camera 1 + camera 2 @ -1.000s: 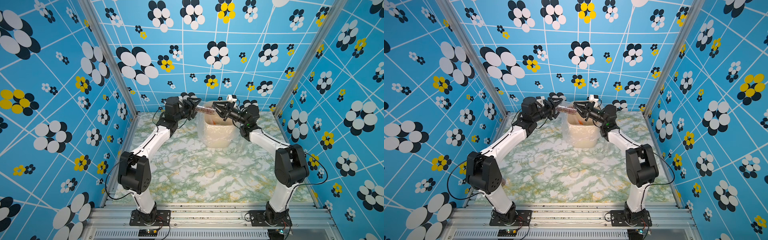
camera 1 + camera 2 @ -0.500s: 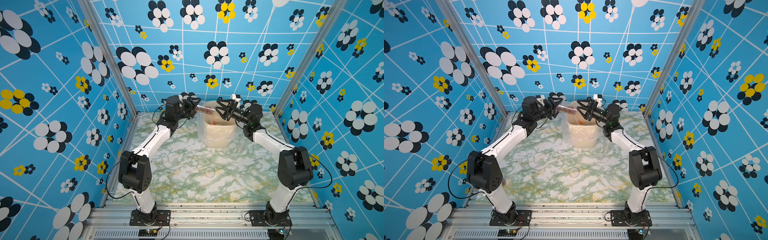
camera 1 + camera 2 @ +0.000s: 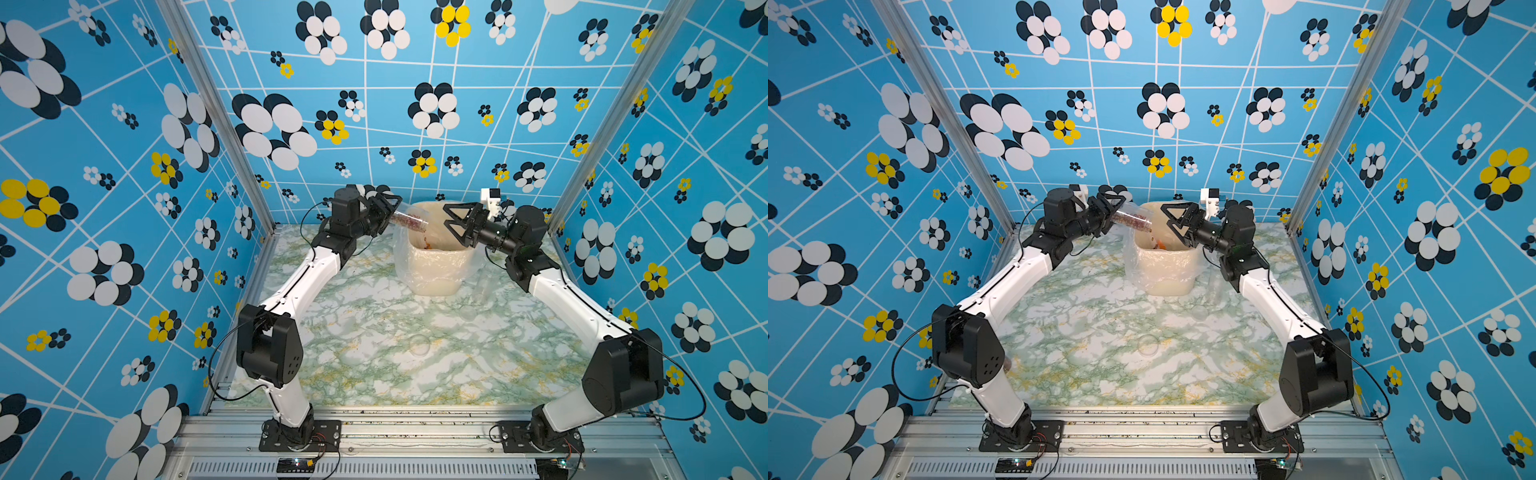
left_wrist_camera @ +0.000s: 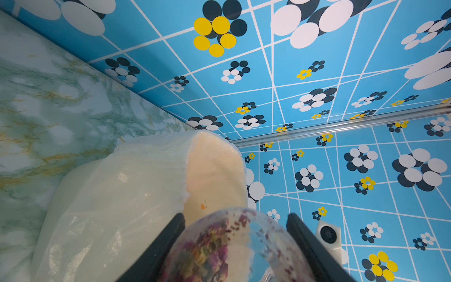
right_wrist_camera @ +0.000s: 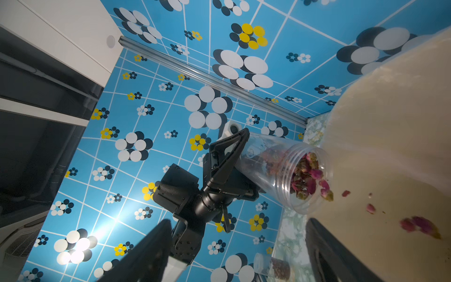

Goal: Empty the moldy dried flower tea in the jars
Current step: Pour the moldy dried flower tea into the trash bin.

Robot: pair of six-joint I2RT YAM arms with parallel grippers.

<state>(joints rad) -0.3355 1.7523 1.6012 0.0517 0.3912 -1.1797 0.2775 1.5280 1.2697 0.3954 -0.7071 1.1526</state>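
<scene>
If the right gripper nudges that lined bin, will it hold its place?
Probably not: the bin shows only a few flower bits inside, so it is likely light and apt to slide. Its liner hangs loose, likely floppy and easy to snag.

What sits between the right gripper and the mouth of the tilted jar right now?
Nothing solid: in both top views the right gripper and the jar stand apart, with only the open bin beneath the gap.
</scene>
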